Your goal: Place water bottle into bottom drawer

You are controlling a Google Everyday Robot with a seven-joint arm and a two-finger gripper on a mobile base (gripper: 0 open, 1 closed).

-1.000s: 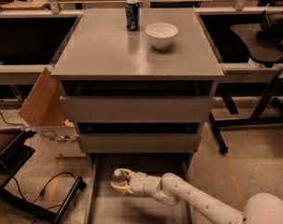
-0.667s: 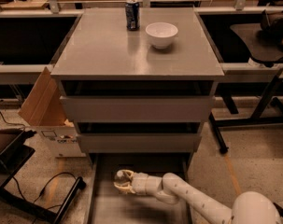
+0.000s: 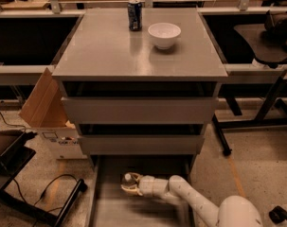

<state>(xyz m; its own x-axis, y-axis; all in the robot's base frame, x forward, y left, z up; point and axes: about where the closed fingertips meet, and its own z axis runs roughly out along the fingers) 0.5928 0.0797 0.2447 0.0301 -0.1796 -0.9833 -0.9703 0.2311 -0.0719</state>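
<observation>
Claw point(image 3: 130, 187) sits inside open bottom drawer point(image 3: 119, 213) (drawer fronts point(image 3: 140, 144) close above).

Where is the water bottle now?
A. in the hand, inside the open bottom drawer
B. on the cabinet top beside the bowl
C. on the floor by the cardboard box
A: the hand holds the water bottle low inside the pulled-out bottom drawer; only a can and bowl stand on the cabinet top.

light: warm, dim, overhead | glare: soft sheen on surface point(image 3: 105, 56) | shadow: dark drawer gaps; claw point(image 3: 130, 187), clasping water bottle point(image 3: 128, 178), sits low in murky bottom drawer point(image 3: 110, 212)
</observation>
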